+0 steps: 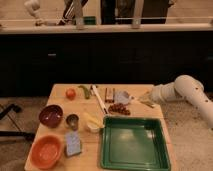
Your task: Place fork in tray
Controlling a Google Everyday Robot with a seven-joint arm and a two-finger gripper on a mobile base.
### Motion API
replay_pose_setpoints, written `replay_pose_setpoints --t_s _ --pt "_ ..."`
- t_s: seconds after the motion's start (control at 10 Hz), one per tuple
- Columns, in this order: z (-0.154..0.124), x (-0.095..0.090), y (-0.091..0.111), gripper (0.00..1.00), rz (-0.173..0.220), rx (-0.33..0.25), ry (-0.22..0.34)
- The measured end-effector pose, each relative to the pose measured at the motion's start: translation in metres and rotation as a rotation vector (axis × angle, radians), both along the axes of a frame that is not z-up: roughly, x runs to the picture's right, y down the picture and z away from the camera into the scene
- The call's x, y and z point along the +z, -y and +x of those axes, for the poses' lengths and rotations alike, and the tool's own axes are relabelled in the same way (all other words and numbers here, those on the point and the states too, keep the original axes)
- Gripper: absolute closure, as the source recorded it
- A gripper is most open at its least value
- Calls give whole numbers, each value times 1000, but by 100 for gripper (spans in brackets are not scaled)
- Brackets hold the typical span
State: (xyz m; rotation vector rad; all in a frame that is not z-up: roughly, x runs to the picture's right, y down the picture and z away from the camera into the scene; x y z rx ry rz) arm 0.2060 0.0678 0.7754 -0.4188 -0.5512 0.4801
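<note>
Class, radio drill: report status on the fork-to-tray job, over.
Status: claw shut, raised over table's far right, at the fork; hold unconfirmed. Green tray empty, fork not in it. Path to tray looks open.

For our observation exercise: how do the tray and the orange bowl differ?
The tray is green and rectangular; the orange bowl is round. The tray is far bigger than the bowl. The tray sits front right on the table, the bowl front left. Both look empty. The gripper, shut, is over the table's far right edge, behind the tray.
</note>
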Motion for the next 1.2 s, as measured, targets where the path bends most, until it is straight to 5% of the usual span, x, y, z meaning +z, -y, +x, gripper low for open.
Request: replay_pose_setpoints --t_s 0.6,1.2 --pt "-41 -55 -72 100 -45 -221 134" --pt "-84 -68 -134 100 -138 -413 237"
